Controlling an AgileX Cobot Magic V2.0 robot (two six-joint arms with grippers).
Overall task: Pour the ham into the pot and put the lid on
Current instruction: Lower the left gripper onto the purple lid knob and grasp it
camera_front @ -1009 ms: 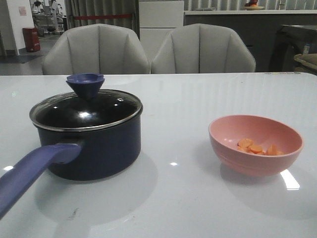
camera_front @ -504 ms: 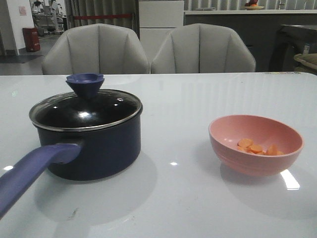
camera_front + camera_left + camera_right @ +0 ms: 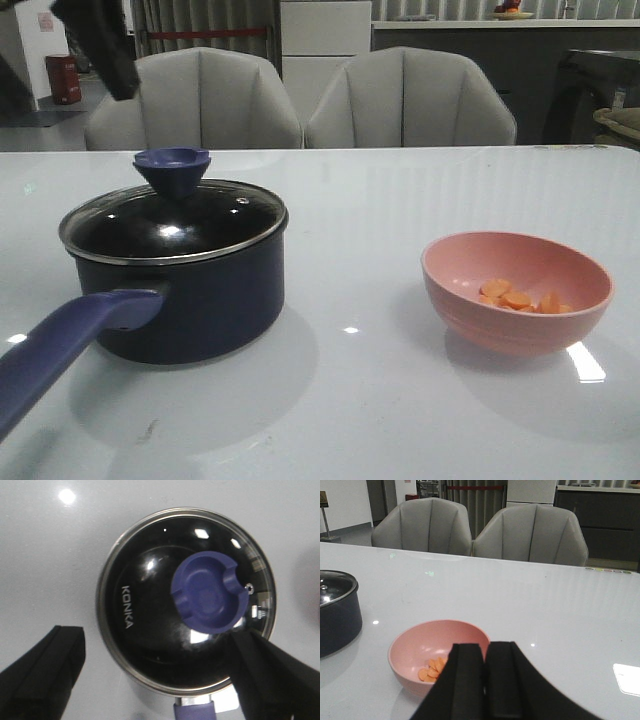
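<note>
The navy pot (image 3: 200, 300) stands at the table's left, its purple-blue handle (image 3: 60, 345) pointing toward the near left. The glass lid (image 3: 170, 225) rests on it with its blue knob (image 3: 172, 168) upright. The ham (image 3: 515, 297) lies in a pink bowl (image 3: 500, 325) at the right. My left gripper (image 3: 156, 640) is open wide, high above the lid (image 3: 145, 610), with the knob (image 3: 210, 599) just beyond the gap. My right gripper (image 3: 486, 647) is shut and empty, just short of the bowl (image 3: 410, 650) and ham (image 3: 434, 669).
Part of my left arm (image 3: 95, 45) shows dark at the top left of the front view. Two grey chairs (image 3: 300, 100) stand behind the table's far edge. The pot (image 3: 337, 612) shows at the edge of the right wrist view.
A dark part of my left arm has come into the front view at the top left. Pot, lid, bowl and ham have not moved.
</note>
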